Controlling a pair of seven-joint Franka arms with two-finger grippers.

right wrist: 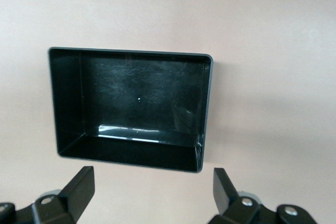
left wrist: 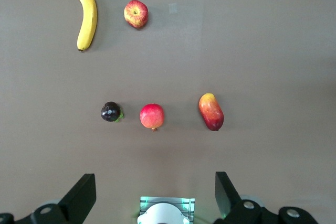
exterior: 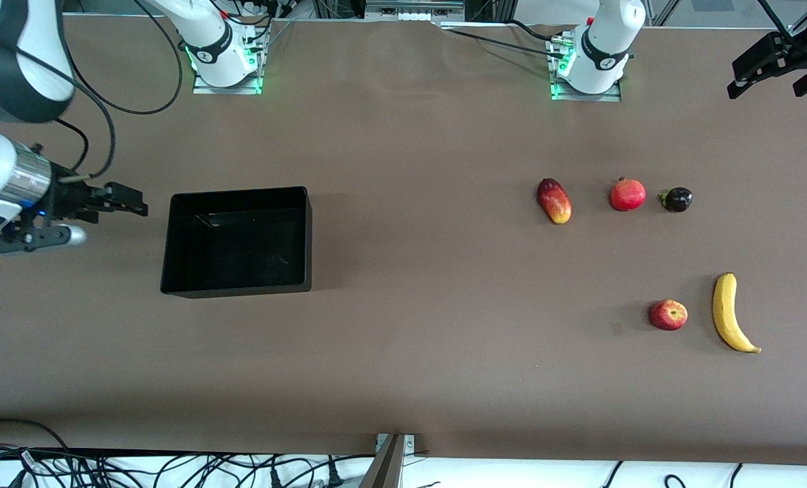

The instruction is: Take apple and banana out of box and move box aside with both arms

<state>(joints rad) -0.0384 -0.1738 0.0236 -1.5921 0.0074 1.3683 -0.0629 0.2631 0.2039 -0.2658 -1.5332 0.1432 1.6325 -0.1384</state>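
Black left gripper [exterior: 749, 71] partly cut off

Evenly lit from overhead, soft short shadows beside the fruits. Glare streaks on the box [right wrist: 131, 98] floor. Washed-out, pinkish in the right wrist view. Sharp throughout.

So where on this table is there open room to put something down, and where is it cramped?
The widest bare stretch lies between the box and the mango. Another runs along the table edge nearest the front camera. The box itself holds nothing. It is tightest at the left arm's end, where mango, pomegranate, a dark fruit, apple and banana cluster.
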